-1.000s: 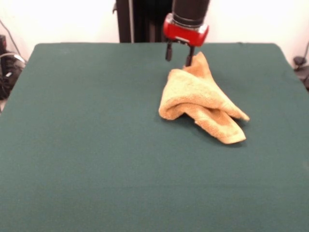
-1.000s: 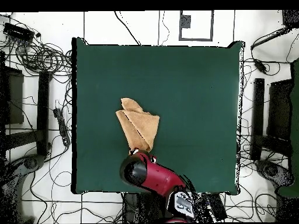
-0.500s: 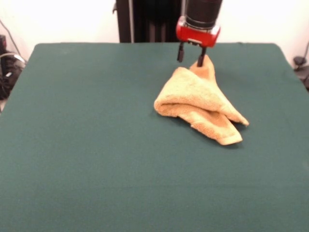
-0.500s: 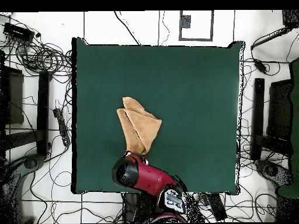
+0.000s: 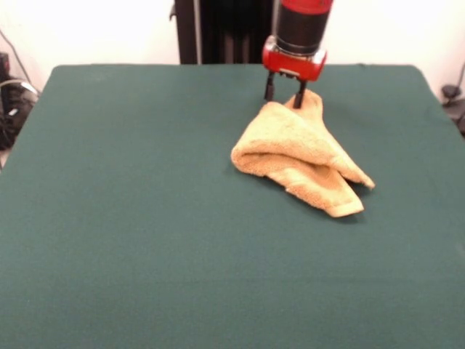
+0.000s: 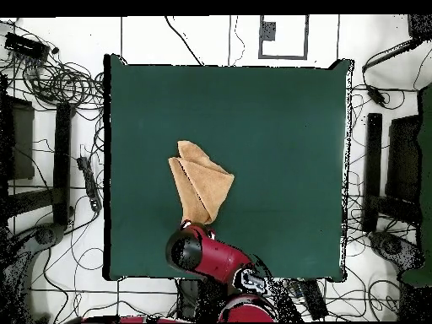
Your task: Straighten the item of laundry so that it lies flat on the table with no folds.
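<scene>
The golden-tan towel lies crumpled and folded over itself on the green table, right of centre toward the far side. One corner rises at its far end. My gripper hangs just over that raised corner. It is open, with green table showing between the two dark fingers, and the right finger stands against the corner's left side. In the overhead view the towel is a folded wedge, and the red arm covers the gripper at the wedge's tip.
Cables and stands surround the table on the floor. The table's far edge runs just behind the gripper.
The gripper has shifted right and sunk a little toward the raised corner. The towel's raised corner moved right with it, and the bundle's left lobe slid slightly left.
</scene>
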Available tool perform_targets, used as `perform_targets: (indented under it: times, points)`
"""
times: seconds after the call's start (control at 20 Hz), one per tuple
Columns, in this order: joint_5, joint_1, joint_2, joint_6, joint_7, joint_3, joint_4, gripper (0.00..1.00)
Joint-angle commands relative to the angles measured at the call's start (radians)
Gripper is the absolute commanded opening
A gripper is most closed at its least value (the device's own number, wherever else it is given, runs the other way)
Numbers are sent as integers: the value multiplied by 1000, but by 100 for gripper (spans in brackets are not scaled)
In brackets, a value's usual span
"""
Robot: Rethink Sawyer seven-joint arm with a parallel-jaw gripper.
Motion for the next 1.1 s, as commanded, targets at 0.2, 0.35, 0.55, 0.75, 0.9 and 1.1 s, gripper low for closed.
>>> perform_targets:
  times: [0.2, 0.35, 0.55, 0.75, 0.9, 1.1]
  points:
    - [22, 11, -56, 90, 193, 97, 26, 100]
    - [18, 18, -121, 161, 173, 73, 33, 100]
    - [24, 42, -186, 234, 173, 51, 33, 100]
    - [45, 79, -171, 226, 204, 48, 12, 100]
    - [53, 86, -152, 224, 211, 56, -5, 100]
    - [54, 76, -124, 197, 209, 72, -11, 100]
